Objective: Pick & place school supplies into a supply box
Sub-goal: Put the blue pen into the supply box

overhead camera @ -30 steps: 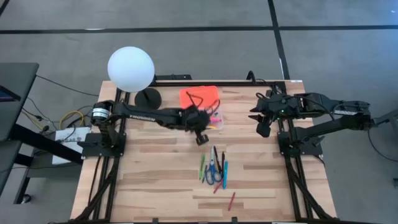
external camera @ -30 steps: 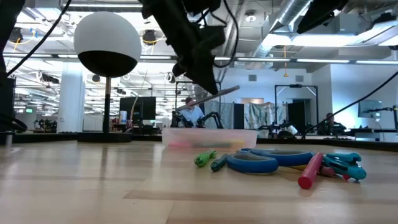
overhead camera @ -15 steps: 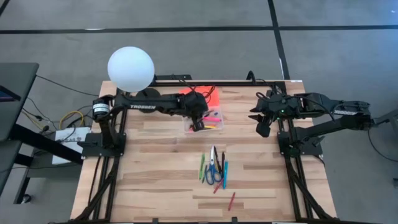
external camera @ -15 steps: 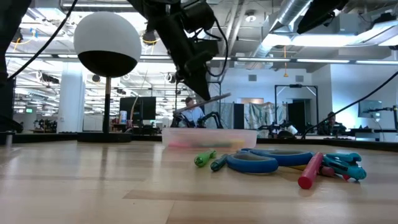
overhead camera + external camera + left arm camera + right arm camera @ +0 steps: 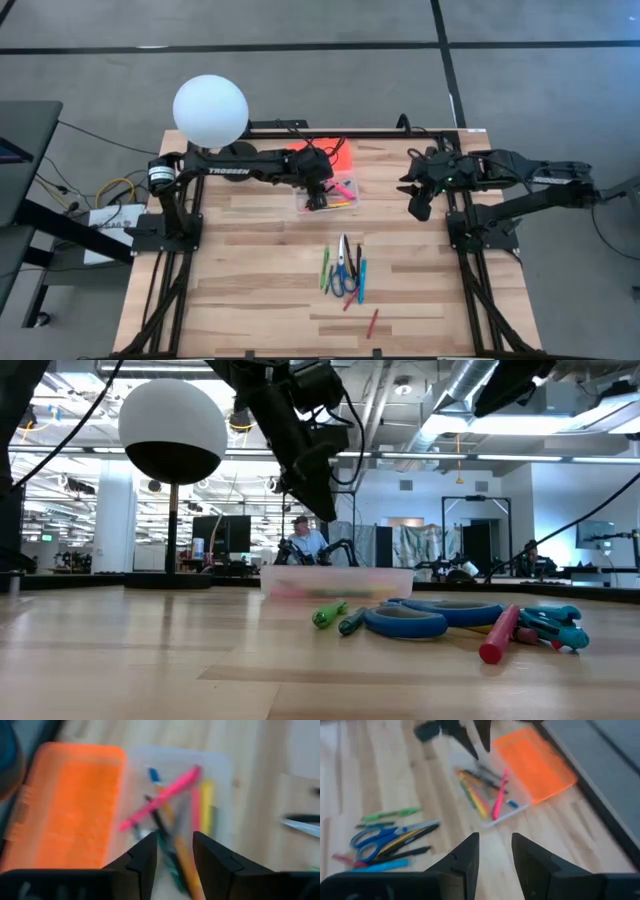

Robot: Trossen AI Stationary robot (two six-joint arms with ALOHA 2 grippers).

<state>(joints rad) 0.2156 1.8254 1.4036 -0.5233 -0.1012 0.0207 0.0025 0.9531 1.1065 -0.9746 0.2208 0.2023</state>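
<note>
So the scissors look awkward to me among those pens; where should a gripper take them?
Probably from straight above, across the blades of the scissors: they lie flat, and that end pokes out narrow toward the supply box, while pens flank the blue handles.

Grey floor (image 5: 300,25); seemingly open workshop beyond.

Your left wrist view is smeared: below the left gripper (image 5: 174,852), the pens (image 5: 172,815) in the supply box (image 5: 220,800) blur together, and its orange lid (image 5: 70,805) runs off-frame.
</note>
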